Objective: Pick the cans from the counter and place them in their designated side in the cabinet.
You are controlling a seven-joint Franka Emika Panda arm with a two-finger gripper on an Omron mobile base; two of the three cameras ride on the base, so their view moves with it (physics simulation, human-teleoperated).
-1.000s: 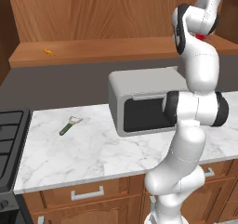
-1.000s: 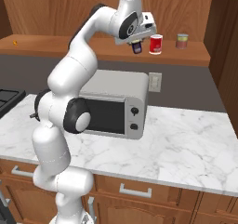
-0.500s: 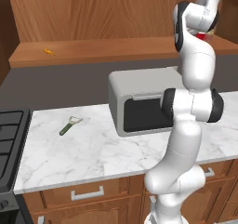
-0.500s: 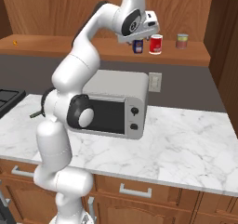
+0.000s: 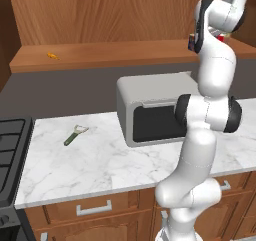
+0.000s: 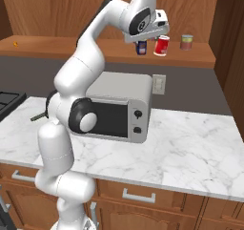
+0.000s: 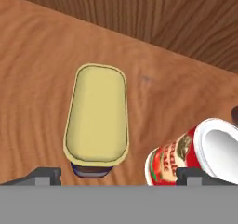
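Jaws now spread, blue can (image 7: 96,118) released

Right base view: cabinet (image 6: 57,50) shelf runs across the wall above the surface (image 6: 190,143). Three cans stand on its right end: squat can (image 6: 141,47), tall can (image 6: 162,46) just beside it at 3 o'clock, third can (image 6: 187,42) further right, apart. Gripper (image 6: 145,36) hangs over the squat can, jaws spread either side, not touching.

Hand view: squat can (image 7: 96,118) between the fingertips (image 7: 44,175); tall can (image 7: 186,158) at 4 o'clock, near, apart.

Microwave (image 6: 119,107) sits on the surface below the shelf.

Left base view: peeler (image 5: 75,134) on the surface at the microwave's 9 o'clock; stove (image 5: 10,155) beyond it at far left.
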